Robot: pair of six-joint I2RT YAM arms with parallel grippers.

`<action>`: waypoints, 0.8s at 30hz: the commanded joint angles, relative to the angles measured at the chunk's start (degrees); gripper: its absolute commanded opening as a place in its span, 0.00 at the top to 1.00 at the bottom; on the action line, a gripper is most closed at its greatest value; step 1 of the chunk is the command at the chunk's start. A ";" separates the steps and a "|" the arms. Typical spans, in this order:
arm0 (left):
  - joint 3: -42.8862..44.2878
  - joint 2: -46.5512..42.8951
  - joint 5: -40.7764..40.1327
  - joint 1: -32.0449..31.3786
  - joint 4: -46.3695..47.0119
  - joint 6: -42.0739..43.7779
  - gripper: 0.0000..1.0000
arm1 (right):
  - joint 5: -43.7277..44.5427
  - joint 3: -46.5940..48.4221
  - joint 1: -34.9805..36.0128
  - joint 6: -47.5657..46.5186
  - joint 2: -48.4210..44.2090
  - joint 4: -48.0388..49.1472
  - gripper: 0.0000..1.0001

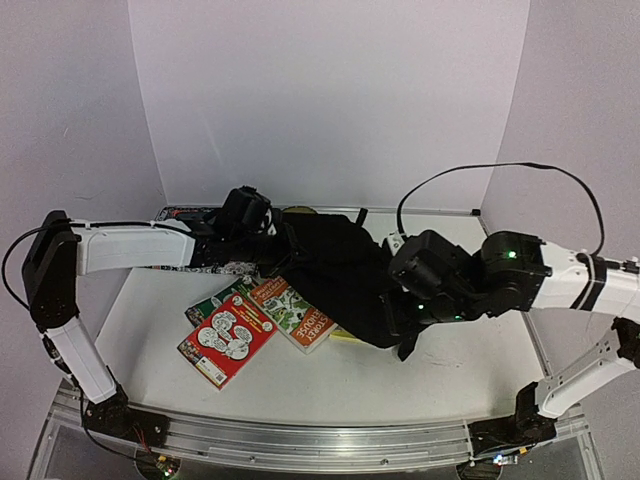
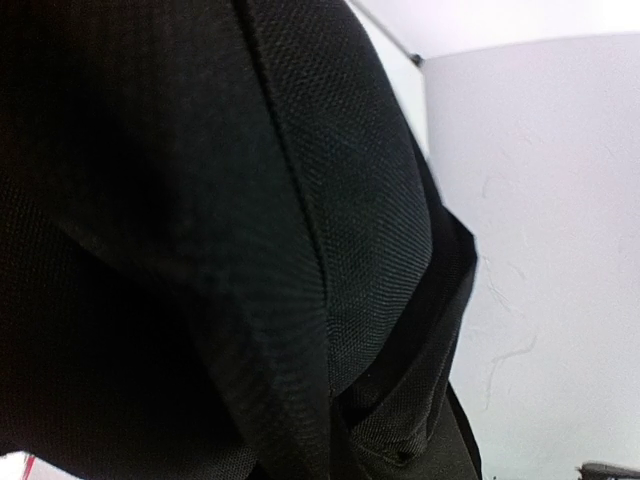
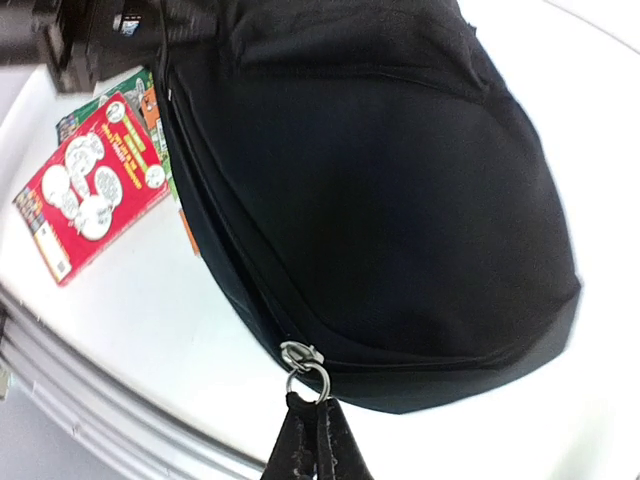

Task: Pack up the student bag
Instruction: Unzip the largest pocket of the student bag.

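The student bag [image 1: 340, 270], black and soft, lies in the middle of the table and fills the left wrist view [image 2: 200, 240]. My left gripper [image 1: 265, 228] is at the bag's back left edge; its fingers are hidden in the fabric, shut on a fold of it. My right gripper [image 1: 405, 335] is at the bag's near right end. In the right wrist view its black fingertips [image 3: 318, 415] are shut on the zip pull just below the metal ring [image 3: 305, 368] of the zip slider on the bag [image 3: 380, 180].
A red book [image 1: 228, 338] [image 3: 90, 185] lies left of the bag, beside an orange and green book [image 1: 292, 313] and a green one [image 1: 212, 300]. Something yellow [image 1: 345, 337] pokes out under the bag. Flat printed items [image 1: 185, 213] lie by the back wall.
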 commanded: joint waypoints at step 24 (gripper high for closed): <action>3.10 -2.74 3.77 3.66 -9.14 7.37 0.43 | -11.43 6.23 0.78 -7.05 13.49 10.97 1.00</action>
